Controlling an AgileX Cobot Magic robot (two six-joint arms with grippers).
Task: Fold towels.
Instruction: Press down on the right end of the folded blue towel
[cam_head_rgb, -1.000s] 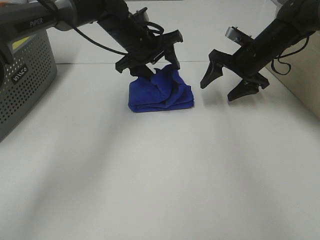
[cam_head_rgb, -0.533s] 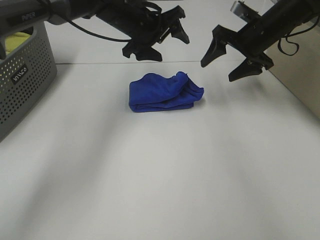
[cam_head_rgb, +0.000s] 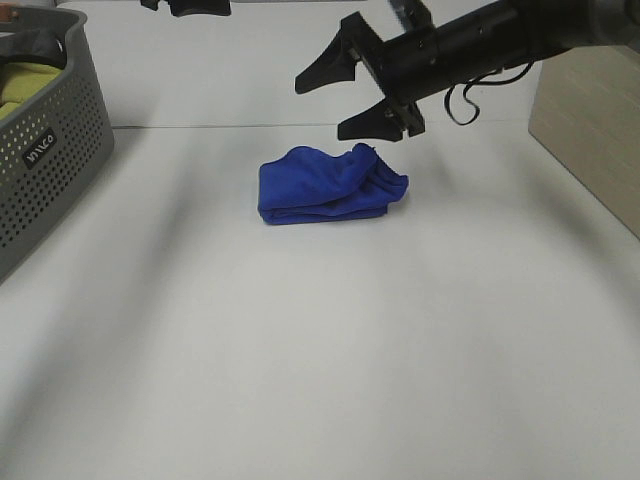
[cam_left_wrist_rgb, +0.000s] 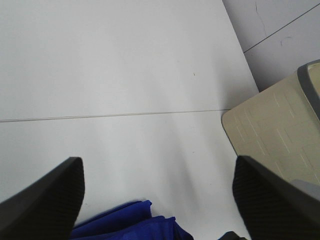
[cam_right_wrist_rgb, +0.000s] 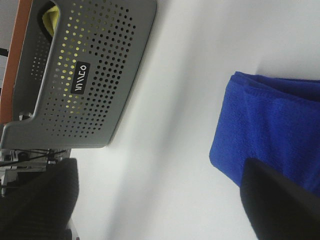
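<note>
Though the blue towel (cam_head_rgb: 330, 185) lies folded on the table (cam_head_rgb: 300, 350), its 3 o'clock end looks rumpled. Right gripper (cam_head_rgb: 322, 110), spread and empty, hovers just beyond at 12 o'clock; smoothing that end probably calls for a low pinch. Left gripper (cam_left_wrist_rgb: 160, 200), also spread, hangs farther back.

Open tabletop (cam_head_rgb: 330, 350) lies before you on the near side of the blue towel (cam_head_rgb: 325, 185). The grey basket (cam_head_rgb: 50, 150) blocks the left edge, a beige panel (cam_head_rgb: 590, 130) the right, and your right hand (cam_head_rgb: 322, 107) hangs spread above the towel's far side.
</note>
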